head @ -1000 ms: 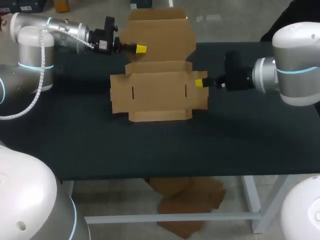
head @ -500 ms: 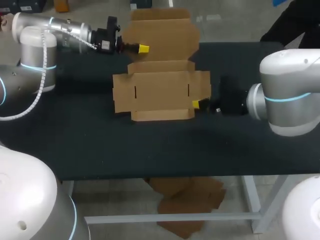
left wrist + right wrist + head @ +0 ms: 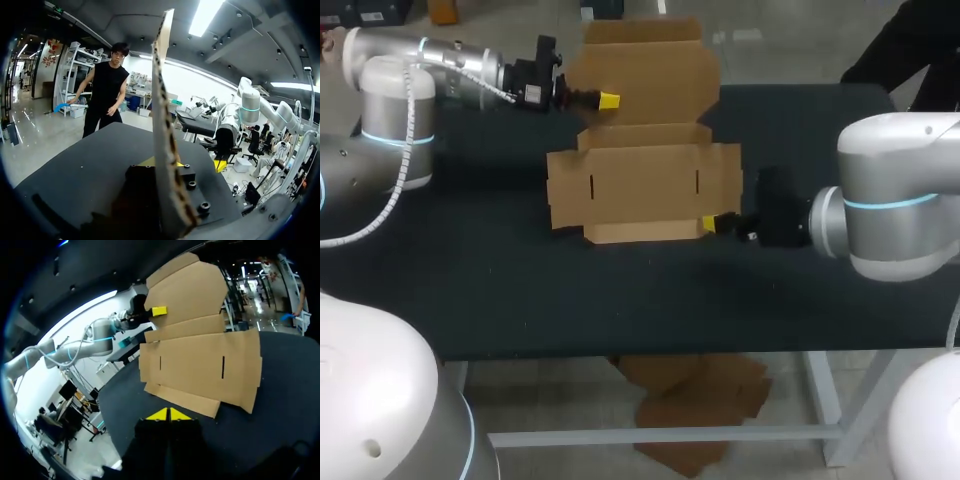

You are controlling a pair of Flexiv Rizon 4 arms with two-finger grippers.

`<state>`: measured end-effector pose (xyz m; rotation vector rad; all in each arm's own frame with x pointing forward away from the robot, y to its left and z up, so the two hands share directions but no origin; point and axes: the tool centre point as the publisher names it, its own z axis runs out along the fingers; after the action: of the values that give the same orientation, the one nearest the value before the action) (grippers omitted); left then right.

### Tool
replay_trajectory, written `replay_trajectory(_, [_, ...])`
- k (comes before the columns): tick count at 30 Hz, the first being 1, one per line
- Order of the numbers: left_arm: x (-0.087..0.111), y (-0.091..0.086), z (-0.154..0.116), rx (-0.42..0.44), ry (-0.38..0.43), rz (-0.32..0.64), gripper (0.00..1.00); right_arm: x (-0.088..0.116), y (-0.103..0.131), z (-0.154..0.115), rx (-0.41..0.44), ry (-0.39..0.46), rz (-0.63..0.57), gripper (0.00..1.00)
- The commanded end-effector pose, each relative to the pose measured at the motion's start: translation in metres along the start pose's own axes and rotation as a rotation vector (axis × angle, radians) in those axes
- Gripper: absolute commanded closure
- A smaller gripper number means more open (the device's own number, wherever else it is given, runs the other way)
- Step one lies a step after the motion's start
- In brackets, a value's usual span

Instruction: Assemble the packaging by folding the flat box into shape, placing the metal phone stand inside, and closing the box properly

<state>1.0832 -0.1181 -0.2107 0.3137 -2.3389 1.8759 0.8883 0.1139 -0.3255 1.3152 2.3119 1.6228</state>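
Cardboard box lies flat. Left gripper pinches its raised far flap. Right gripper, pressed together, sits at its near right corner.

the table has a dark, matte top, and pale metal legs show under its front edge. one thing lies directly on it: a flat cardboard box, not yet folded, near the middle of the top and more toward the far side. its wide middle panel lies flat on the surface, with two short slots cut in it, one near each end. a narrow flap lies along the near edge, and side flaps spread out at both ends. the far part of the box does not lie flat; it rises up and reaches past the far edge of the table.
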Motion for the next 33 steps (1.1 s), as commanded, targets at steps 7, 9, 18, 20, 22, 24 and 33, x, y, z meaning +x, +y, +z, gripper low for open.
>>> replay_trajectory(7, [0.003, -0.002, -0.002, -0.007, -0.003, 0.000, 1.00, 0.000, -0.002, 0.002, -0.008, 0.000, -0.001, 1.00])
replay_trajectory(9, [0.003, -0.002, -0.002, -0.007, -0.003, 0.000, 1.00, 0.002, -0.006, 0.008, -0.021, -0.005, -0.004, 1.00])
replay_trajectory(18, [0.005, -0.003, -0.001, 0.009, 0.017, 0.025, 1.00, 0.017, -0.028, 0.021, -0.059, -0.047, -0.042, 1.00])
replay_trajectory(20, [0.005, -0.002, -0.001, 0.016, 0.024, 0.028, 1.00, 0.019, -0.031, 0.024, -0.067, -0.040, -0.053, 1.00])
replay_trajectory(22, [0.006, -0.002, -0.001, 0.020, 0.025, 0.029, 1.00, 0.021, -0.034, 0.028, -0.065, -0.041, -0.055, 1.00])
replay_trajectory(24, [0.007, -0.002, -0.001, 0.028, 0.025, 0.029, 1.00, 0.022, -0.036, 0.033, -0.062, -0.037, -0.057, 1.00])
replay_trajectory(33, [0.033, -0.016, 0.000, 0.019, 0.004, 0.063, 1.00, 0.026, -0.040, 0.037, -0.075, -0.030, -0.078, 1.00])
